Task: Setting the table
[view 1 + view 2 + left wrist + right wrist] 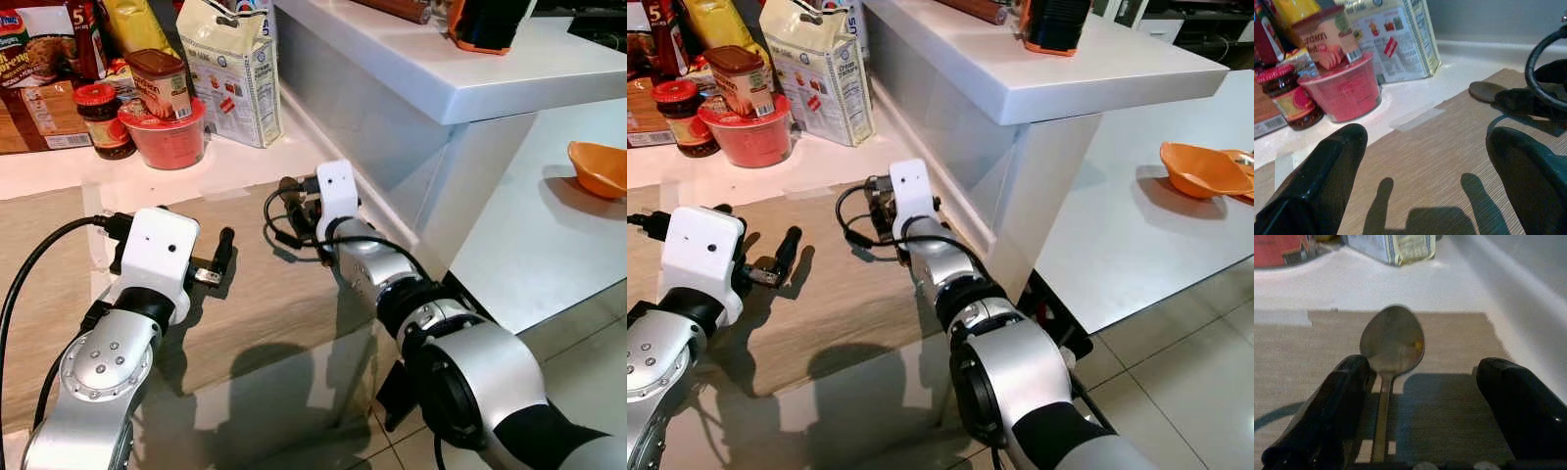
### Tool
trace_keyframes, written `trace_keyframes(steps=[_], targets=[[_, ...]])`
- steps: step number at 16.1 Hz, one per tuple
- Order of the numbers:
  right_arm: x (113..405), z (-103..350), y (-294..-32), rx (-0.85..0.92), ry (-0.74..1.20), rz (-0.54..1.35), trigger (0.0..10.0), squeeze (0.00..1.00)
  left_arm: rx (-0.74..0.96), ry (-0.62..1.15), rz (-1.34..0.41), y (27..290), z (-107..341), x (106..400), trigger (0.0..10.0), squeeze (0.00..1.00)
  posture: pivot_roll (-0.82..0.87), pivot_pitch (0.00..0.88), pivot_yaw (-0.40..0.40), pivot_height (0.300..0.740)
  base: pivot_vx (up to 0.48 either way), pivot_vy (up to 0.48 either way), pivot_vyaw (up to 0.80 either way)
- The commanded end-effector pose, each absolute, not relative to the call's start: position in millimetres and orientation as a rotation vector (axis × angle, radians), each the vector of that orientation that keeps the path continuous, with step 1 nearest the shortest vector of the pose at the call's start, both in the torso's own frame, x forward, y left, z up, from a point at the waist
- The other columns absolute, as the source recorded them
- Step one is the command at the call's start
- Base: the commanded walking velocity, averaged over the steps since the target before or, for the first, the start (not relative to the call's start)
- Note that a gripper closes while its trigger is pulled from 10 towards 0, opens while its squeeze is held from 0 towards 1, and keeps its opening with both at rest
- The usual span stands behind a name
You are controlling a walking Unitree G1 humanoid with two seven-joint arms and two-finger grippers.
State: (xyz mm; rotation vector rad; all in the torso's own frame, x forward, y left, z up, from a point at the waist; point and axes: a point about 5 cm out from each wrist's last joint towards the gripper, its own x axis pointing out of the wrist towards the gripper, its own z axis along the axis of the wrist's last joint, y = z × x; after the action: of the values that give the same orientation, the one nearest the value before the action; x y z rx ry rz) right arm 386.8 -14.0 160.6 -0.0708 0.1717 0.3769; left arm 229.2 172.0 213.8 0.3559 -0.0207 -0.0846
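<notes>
A tan woven placemat (265, 304) lies on the white counter. A metal spoon (1392, 340) rests flat on it, bowl pointing towards the groceries. My right gripper (1425, 369) is open around the spoon's handle, which lies close beside one finger (1347, 382). In the eye views the right gripper (880, 196) sits low at the mat's far right corner, next to the counter wall. My left gripper (211, 269) hovers open over the middle of the mat with nothing between its fingers (1327, 166). The spoon's bowl (1486, 91) also shows in the left wrist view.
Groceries crowd the counter behind the mat: a red bowl (167, 137) with a tub in it, a dark jar (103, 122) and a white carton (235, 73). A raised white ledge (460, 69) runs along the right. An orange bowl (600, 168) sits on a lower white table (529, 245).
</notes>
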Motion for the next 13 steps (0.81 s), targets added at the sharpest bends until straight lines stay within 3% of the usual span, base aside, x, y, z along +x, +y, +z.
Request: trace_keyframes(steps=[1,8,9,13], targets=[[386,156,-15,-0.082,0.194,0.382,10.0,0.00,0.355,-0.035,-0.078,171,218,227,10.0,0.00,0.32,0.096,-0.066,0.732,0.000,0.000,0.00],[380,144,-13,-0.060,0.244,0.407,10.0,0.00,0.356,-0.025,-0.080,170,220,226,10.0,0.00,0.32,0.083,-0.065,0.732,0.000,0.000,0.00],[380,143,-13,-0.059,0.244,0.410,0.0,0.00,0.356,-0.026,-0.080,170,220,226,10.0,0.00,0.32,0.083,-0.065,0.732,0.000,0.000,0.00],[374,134,-8,-0.072,0.270,0.448,0.0,0.00,0.353,-0.023,-0.090,168,220,229,10.0,0.00,0.31,0.064,-0.061,0.732,0.000,0.000,0.00]])
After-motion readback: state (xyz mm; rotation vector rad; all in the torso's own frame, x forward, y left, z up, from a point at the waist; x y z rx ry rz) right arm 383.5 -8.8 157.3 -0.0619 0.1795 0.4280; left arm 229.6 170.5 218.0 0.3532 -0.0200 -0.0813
